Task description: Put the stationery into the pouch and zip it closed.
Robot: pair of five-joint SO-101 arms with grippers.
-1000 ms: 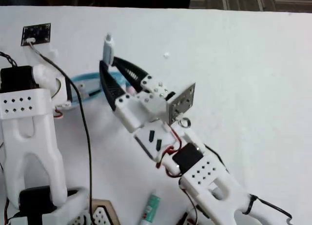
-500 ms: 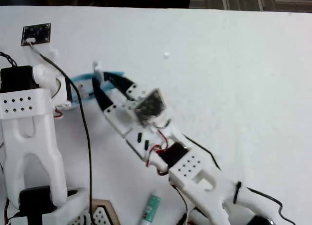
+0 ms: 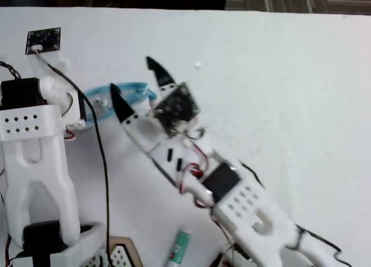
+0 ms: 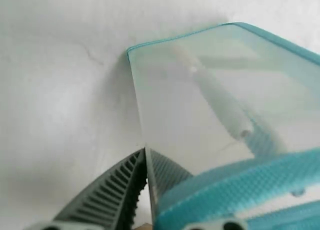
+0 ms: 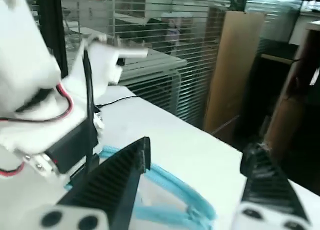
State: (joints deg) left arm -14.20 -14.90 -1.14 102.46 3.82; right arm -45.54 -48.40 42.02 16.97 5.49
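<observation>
Two arms stand at the white table (image 3: 290, 76), and I can read both grippers. My left gripper (image 4: 145, 157) is clamped tight on the pouch (image 4: 200, 90), its ribbed grey fingers (image 4: 115, 190) pressed together on the side edge just below a corner. The pouch is clear with a teal tint. It is held up, its mouth open, in front of the left arm, at the left side of the high view. Through its wall I see a white pen (image 4: 220, 105) lying slantwise inside.

My right gripper (image 3: 139, 87) hangs above the far end of the pouch with its jaws spread wide and nothing between them. From the high view, one black finger (image 3: 119, 102) sits over the pouch and the other points past it over bare table. In the right wrist view the pouch's blue rim (image 5: 175, 185) runs below the gap between the two fingers.

A green marker (image 3: 179, 248) lies at the near edge of the table beside the right arm's base, well apart from the pouch. At the far left corner the small black board (image 3: 42, 40) of the left arm's wrist camera sits above the table, and a dark cable (image 3: 101, 157) runs from it past the left arm.
</observation>
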